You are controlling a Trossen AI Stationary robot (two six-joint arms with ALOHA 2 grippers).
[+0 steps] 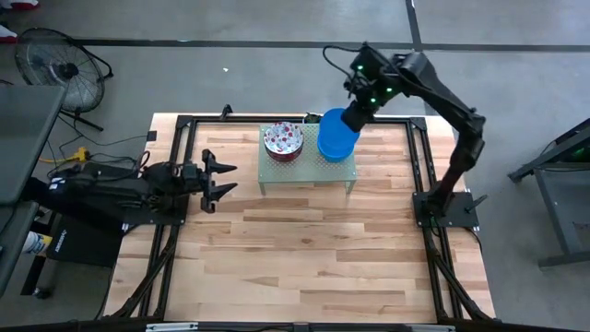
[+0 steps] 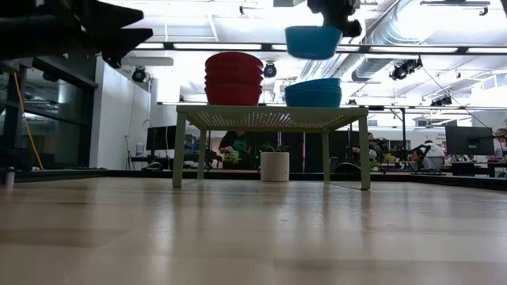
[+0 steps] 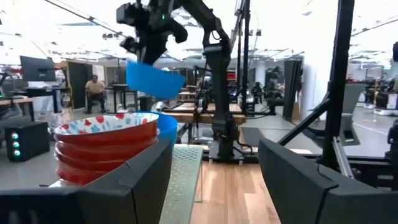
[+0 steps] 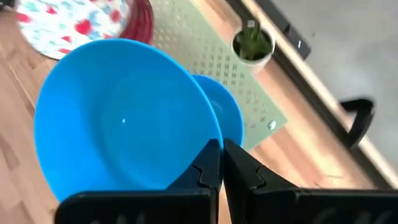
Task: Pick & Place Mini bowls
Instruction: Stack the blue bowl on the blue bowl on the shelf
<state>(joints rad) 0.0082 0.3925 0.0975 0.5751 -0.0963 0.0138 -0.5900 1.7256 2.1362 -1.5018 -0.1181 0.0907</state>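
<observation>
Below the right pincer [image 4: 221, 163] stands a green stand [image 1: 309, 166] carrying a blue bowl stack [image 2: 313, 93] and a floral bowl stack [image 1: 283, 140]. Its fingers pinch the rim of one blue bowl [image 4: 124, 121], raised just above the blue stack. Left pincer [image 1: 221, 179], spread, waits beside the stand.

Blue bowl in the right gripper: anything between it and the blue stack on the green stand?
Nothing visible. The right gripper is shut on the blue bowl's rim and holds it in open air above the blue stack on the green stand. The floral stack sits apart to one side.
</observation>
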